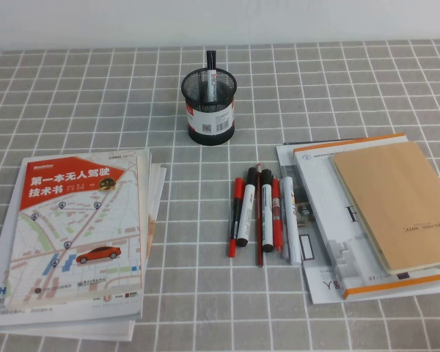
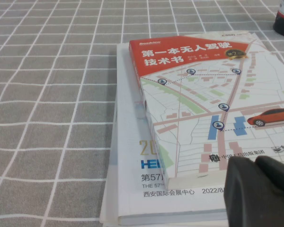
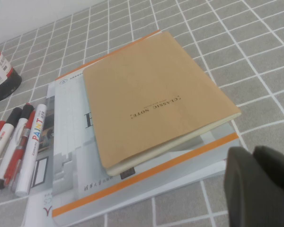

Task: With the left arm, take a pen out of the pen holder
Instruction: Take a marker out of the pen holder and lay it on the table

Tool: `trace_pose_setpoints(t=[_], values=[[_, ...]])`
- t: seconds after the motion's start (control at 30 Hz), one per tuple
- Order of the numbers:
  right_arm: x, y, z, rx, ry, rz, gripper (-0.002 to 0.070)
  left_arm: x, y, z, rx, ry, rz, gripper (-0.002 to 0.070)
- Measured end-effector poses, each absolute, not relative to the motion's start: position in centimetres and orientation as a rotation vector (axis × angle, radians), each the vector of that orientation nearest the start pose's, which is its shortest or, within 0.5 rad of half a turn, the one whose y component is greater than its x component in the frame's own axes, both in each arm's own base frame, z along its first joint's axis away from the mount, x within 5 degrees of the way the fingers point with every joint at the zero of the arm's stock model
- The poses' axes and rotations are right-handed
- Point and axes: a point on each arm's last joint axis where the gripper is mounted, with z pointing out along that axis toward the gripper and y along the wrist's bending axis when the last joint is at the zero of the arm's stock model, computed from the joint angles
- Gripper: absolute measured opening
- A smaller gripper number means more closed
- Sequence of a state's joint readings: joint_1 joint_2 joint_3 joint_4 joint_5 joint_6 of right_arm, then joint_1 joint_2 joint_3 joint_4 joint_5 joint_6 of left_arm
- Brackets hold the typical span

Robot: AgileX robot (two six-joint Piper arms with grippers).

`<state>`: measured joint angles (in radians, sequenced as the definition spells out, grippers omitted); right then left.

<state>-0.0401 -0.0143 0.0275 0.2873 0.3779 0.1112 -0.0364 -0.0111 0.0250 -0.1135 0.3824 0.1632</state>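
Upper centre of the high view, a pen (image 1: pixel 210 67) leans inside the black mesh pen holder (image 1: pixel 208 117), its dark top poking above the rim. It looks light, stiff and smooth, so it may slip. That exposed top is the only part free to pinch, and a straight upward pull should keep the light holder from tipping. No second pen can be made out in the holder. Below it, loose pens (image 1: pixel 260 213) lie in a row on the desk (image 1: pixel 73 95). The left gripper (image 2: pixel 254 164) hovers short of the near edge of the map-covered book (image 1: pixel 81 220) at lower left, well apart from the holder, jaws closed on nothing. The right gripper (image 3: pixel 252 158) hangs by a corner of the tan notebook (image 1: pixel 396 205) at lower right, jaws likewise closed and empty.
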Motion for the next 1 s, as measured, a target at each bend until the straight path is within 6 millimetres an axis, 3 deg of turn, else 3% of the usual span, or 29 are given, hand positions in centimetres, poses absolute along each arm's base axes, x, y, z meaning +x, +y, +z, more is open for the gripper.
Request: trace_pose_setpoints(t=[0.77,1.0], values=[[5.3,0.7,17.2,0.318,1.845,0.332,-0.0013,5.2,-0.6,17.2,0.116,1.866,-0.024,-0.0001],[5.3,0.7,17.2,0.318,1.845,0.332,-0.0013,5.6,-0.5,18.6,0.024,1.707,-0.082,-0.0001]])
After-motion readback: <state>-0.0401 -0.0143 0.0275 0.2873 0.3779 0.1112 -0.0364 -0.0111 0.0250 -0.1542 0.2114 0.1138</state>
